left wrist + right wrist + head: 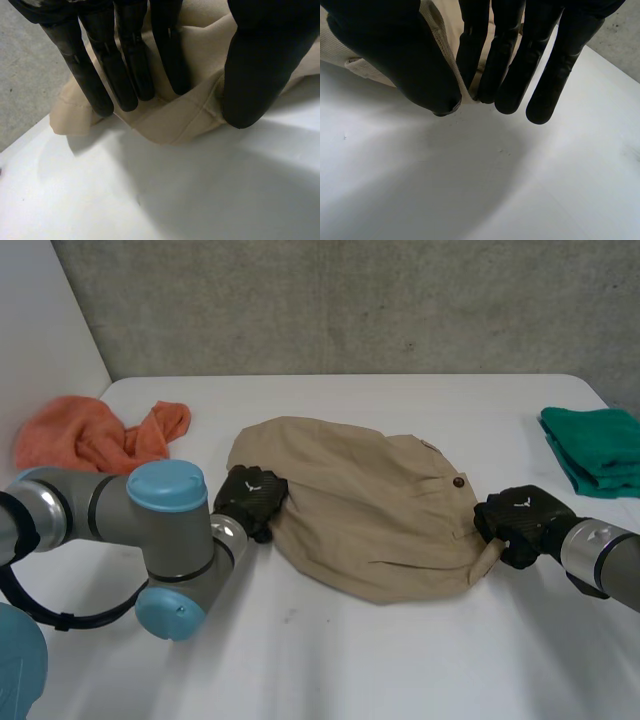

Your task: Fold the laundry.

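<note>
Lying spread mid-worktop (400,660), the beige garment (370,510) is held at its right edge only. Left hand (250,497): at the garment's left edge, fingers (125,70) nearly straight, pointing nearly sideways at the cloth, thumb opposed, a hemmed fold lying loose between them. Right hand (515,520): forearm low, at the right edge below a dark button (458,481), thumb and fingers nipping a narrow strip of cloth. Orange cloth (95,435) crumpled far left; green cloth (600,450) folded far right.
</note>
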